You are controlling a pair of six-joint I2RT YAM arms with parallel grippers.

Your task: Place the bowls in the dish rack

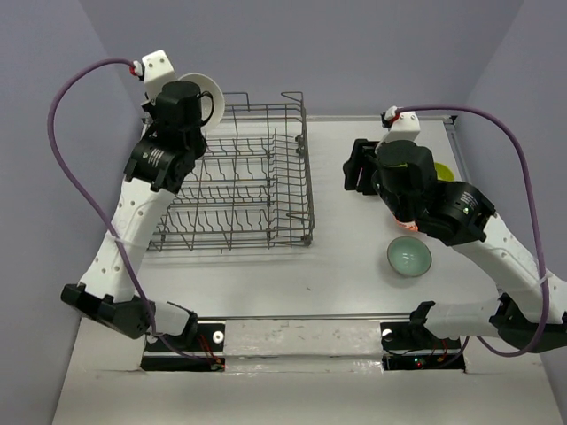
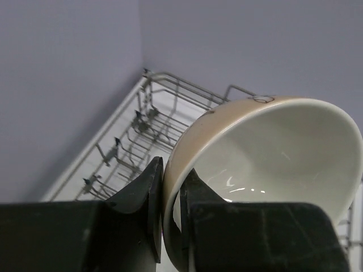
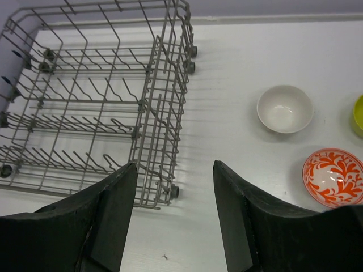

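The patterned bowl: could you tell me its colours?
Patterned bowl: orange-red and white, clearest in the right wrist view.

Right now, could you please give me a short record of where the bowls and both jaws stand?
dish rack: holds no bowls
left jaws: shut on cream bowl rim, above rack's far left corner
right jaws: open, empty, over table
on table: white bowl, orange patterned bowl, celadon bowl, yellow-green bowl

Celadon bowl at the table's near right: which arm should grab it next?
Right. The celadon bowl sits on the table beside the right arm, whose jaws stand open and empty. The left arm is across the table, its jaws shut on a cream bowl by the dish rack's far corner.
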